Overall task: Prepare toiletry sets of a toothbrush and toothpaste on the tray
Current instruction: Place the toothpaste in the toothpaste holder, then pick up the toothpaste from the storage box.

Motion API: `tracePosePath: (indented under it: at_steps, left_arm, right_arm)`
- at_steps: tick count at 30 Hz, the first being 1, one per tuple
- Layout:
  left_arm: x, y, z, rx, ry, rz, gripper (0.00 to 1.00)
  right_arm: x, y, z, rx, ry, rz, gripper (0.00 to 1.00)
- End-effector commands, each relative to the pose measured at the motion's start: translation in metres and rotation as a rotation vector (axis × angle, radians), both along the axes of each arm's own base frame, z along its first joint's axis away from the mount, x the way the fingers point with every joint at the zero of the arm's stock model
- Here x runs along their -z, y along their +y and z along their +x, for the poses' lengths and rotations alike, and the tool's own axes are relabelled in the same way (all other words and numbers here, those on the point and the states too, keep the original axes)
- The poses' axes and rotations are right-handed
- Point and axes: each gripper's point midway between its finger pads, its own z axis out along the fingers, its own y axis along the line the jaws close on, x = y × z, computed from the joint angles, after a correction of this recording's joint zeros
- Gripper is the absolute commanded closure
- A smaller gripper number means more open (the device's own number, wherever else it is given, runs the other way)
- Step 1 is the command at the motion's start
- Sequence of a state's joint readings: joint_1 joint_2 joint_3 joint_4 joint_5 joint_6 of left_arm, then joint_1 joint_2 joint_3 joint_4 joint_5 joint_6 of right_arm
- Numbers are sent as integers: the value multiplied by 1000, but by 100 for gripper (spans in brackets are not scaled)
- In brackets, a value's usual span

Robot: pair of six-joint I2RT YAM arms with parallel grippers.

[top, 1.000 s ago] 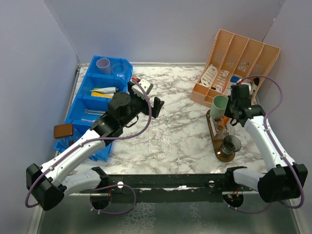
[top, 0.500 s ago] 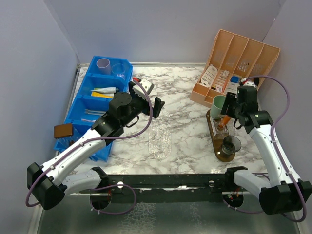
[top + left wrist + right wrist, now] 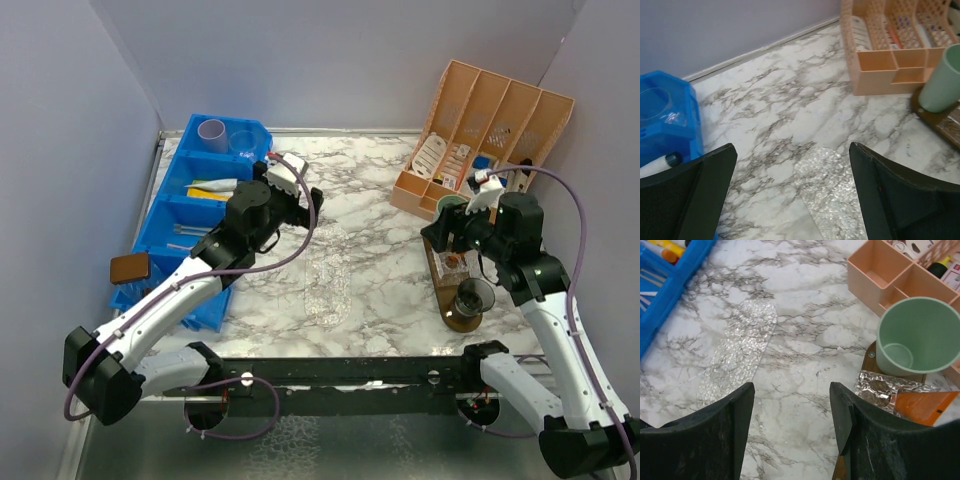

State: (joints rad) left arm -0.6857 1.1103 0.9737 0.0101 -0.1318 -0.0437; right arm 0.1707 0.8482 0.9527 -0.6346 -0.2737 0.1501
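Marble worktop (image 3: 370,290) | blue bin (image 3: 190,215) well left of tray (image 3: 460,322) | right end effector (image 3: 790,405) open, empty, over tray; left end effector (image 3: 792,175) open, empty, left of tray | mint cup (image 3: 915,335), orange tube (image 3: 922,405) on tray | step: tube looks placed; next: probably fetch a toothbrush.

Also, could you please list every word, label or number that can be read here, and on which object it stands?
No text is readable.
packets in the peach organizer: printed marks, too small and blurred to read.
orange tube: no lettering visible.
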Motion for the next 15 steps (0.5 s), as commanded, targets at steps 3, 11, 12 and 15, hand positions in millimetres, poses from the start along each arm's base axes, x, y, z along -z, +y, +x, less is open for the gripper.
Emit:
tracePosePath:
  at_steps: [3,11,12,15]
  left_arm:
    - [38,64,58,-276,116,3,1]
    - [83,179,126,-831,487,-172,7]
    - [90,189,131,-886,546,-208,10]
    - [110,211,146,-1008,668,-289,15]
  right_arm:
    - [-19,21,-18,-106,-142,46,36]
    - [-39,8,-42,-32,-351,3,27]
    - [-40,5,-45,-20,-374,2,26]
    - [-48,-3,-51,13,-421,11,24]
